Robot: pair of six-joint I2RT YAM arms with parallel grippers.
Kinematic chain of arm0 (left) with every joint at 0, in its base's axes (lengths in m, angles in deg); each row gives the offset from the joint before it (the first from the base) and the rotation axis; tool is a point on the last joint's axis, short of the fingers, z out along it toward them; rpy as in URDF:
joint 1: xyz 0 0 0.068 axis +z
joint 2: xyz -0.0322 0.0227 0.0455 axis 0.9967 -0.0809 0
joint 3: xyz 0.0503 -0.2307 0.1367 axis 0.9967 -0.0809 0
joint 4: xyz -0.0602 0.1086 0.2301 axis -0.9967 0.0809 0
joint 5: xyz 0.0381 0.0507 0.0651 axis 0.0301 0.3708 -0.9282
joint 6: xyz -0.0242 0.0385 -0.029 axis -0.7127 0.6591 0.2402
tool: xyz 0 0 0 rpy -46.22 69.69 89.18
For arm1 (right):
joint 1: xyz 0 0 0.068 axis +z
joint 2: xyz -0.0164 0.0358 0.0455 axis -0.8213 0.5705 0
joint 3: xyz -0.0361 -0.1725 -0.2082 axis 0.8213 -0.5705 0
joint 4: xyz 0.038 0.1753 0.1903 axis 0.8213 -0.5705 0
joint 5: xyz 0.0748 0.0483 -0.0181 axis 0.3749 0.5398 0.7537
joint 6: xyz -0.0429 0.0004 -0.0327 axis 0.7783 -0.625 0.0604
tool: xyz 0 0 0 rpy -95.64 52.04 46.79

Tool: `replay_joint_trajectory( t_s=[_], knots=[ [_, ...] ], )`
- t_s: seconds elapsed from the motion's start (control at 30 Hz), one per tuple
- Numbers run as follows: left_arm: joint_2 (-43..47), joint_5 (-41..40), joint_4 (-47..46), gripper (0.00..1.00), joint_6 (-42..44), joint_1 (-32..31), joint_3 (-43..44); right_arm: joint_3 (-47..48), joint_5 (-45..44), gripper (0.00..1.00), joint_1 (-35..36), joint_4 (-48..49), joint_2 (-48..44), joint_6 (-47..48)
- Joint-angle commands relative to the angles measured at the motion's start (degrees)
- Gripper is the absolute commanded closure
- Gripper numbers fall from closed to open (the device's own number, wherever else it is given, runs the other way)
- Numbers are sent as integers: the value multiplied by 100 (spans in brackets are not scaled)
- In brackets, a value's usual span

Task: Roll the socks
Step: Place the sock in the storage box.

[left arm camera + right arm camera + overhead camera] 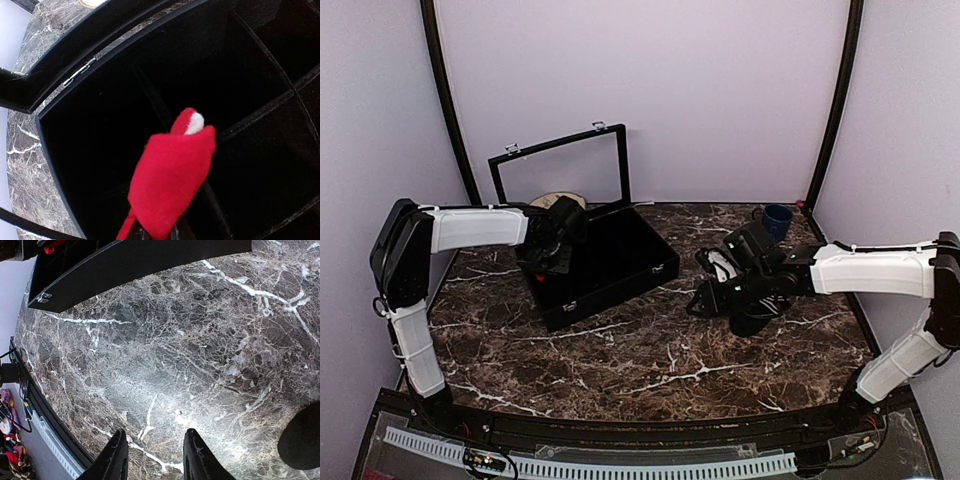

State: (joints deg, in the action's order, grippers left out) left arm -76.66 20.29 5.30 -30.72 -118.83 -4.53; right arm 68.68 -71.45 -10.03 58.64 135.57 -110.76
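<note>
Two arms work over one table (650, 360) of dark brown marble laced with white veins, smooth and glossy. Nearest, on the right, the right gripper (155, 456) hangs low over bare stone, its two black fingers (117, 457) apart with nothing between them. Farther back on the left, the left gripper (546, 258) reaches down into the one black case (620, 260) and is closed on the red sock (170, 175). The sock is one soft bundle, folded into a blunt wedge of bright red knit with a small white patch peeping out at its far tip. It hangs just above the case's inside, over thin black dividers (260, 115) that split the dark lining into rectangular compartments. The case's lid (560, 143), a thin black frame around a clear pane, stands raised at the far edge. One dark blue mug (778, 220) sits at the far right of the table.
</note>
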Motion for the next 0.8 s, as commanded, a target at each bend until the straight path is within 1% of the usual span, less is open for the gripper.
replay_joint_trajectory(
  t_s=[0.0, 0.33, 0.57, 0.77],
  knots=[
    [-49, -73, 333, 100, 44, 69, 214, -140, 51, 64, -45, 184, -201, 25],
    [-130, 22, 995, 100, -147, 78, 189, -145, 126, 64, -49, 309, -100, 33],
    [-135, 118, 1110, 100, -113, 78, 86, -58, 183, 64, -51, 382, 31, 57],
    [-325, 250, 1212, 100, -7, 95, 134, 36, 204, 64, -46, 397, 130, 68]
  ],
)
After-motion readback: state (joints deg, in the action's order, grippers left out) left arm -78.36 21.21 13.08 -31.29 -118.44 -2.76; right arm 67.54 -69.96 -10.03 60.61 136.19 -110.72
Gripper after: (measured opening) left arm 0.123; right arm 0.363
